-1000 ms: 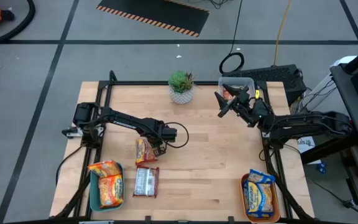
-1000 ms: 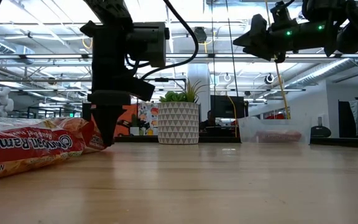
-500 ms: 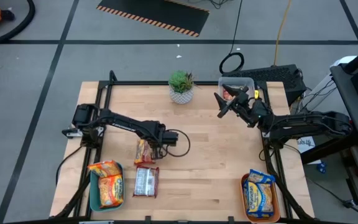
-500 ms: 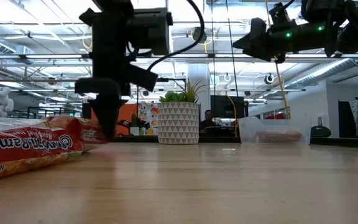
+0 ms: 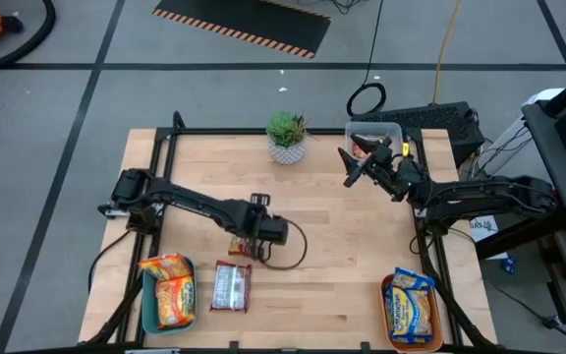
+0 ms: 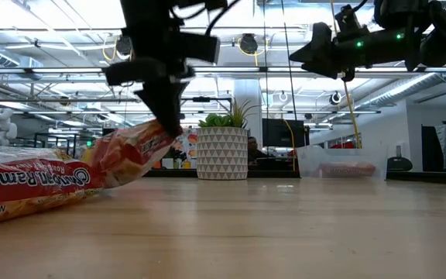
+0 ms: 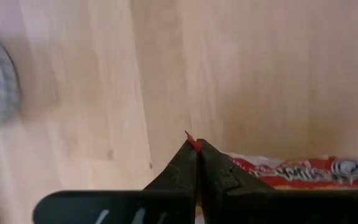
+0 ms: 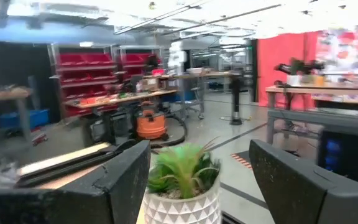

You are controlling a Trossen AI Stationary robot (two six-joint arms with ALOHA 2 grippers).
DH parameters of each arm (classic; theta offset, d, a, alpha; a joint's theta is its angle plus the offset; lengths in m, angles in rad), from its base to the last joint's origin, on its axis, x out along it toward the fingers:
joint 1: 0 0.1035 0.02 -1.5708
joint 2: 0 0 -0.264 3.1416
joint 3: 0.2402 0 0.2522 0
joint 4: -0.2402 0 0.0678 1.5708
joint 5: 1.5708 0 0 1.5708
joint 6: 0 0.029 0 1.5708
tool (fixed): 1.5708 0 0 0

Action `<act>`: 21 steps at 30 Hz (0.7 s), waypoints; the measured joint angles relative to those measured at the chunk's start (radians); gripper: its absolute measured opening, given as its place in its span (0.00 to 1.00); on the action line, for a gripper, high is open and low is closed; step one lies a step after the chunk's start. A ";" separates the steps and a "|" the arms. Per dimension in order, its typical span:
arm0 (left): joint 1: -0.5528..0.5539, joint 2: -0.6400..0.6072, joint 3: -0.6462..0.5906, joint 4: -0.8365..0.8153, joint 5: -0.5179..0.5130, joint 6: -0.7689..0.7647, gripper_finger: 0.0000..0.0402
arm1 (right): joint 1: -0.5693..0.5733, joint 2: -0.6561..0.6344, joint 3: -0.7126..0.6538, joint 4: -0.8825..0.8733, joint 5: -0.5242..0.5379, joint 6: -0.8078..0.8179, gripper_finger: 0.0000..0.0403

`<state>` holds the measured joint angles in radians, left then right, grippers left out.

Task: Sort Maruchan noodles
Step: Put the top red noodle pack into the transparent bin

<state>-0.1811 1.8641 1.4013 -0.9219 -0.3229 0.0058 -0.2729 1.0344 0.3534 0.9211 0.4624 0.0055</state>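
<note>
While the left gripper (image 5: 247, 243) reaches out over the middle of the light wooden table (image 5: 332, 265), its two dark fingers are pressed tight on the corner of an orange plastic noodle packet (image 6: 126, 151). In the low view that packet hangs tilted, with its held end up in the air and its other end down near the table. In the left wrist view the fingers (image 7: 188, 165) meet on a thin red edge of the packet (image 7: 297, 173).

A dark red noodle packet with a white label (image 5: 231, 286) lies flat on the table, just near of the gripper. To its left is a teal oblong tray (image 5: 149, 313) with two orange packets (image 5: 170, 290) in it. At the near right corner, an orange oblong tray (image 5: 388, 313) holds yellow-and-blue packets (image 5: 411, 306).

The right gripper (image 5: 350, 165) is held up in the air at the far right, beside a clear plastic tub (image 5: 386, 131), and its fingers are spread apart. A small green plant in a white patterned pot (image 5: 286, 137) stands at the far edge.
</note>
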 joint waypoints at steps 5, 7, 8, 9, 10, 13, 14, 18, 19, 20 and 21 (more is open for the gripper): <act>-0.068 0.000 0.041 -0.001 -0.019 0.151 0.00 | -0.006 0.000 0.000 -0.059 -0.288 -0.073 0.66; -0.093 0.000 0.053 0.001 -0.019 0.208 0.00 | -0.006 0.000 0.000 -0.096 -0.401 -0.083 0.66; -0.104 0.000 0.061 0.001 -0.019 0.236 0.00 | -0.002 0.000 0.001 -0.121 -0.445 -0.084 0.66; -0.115 0.000 0.067 0.003 -0.019 0.262 0.00 | 0.004 0.000 0.009 -0.157 -0.471 -0.085 0.66; -0.124 0.000 0.076 0.005 -0.019 0.284 0.00 | 0.012 0.000 0.024 -0.201 -0.490 -0.085 0.66; -0.145 0.000 0.104 0.011 -0.022 0.333 0.00 | 0.047 0.000 0.096 -0.372 -0.519 -0.103 0.66; -0.150 0.000 0.114 0.015 -0.028 0.344 0.00 | 0.061 0.001 0.122 -0.428 -0.519 -0.117 0.66; -0.170 -0.001 0.137 0.058 -0.052 0.391 0.00 | 0.126 0.024 0.192 -0.525 -0.521 -0.195 0.66; -0.176 -0.004 0.139 0.064 -0.053 0.406 0.00 | 0.142 0.029 0.196 -0.521 -0.530 -0.218 0.66; -0.182 -0.007 0.140 0.074 -0.053 0.423 0.00 | 0.159 0.039 0.197 -0.505 -0.548 -0.242 0.66; -0.188 -0.008 0.141 0.090 -0.052 0.438 0.00 | 0.174 0.049 0.197 -0.493 -0.566 -0.265 0.66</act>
<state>-0.3693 1.8557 1.5420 -0.8320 -0.3752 0.4436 -0.0987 1.0830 0.5506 0.4281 -0.1041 -0.2595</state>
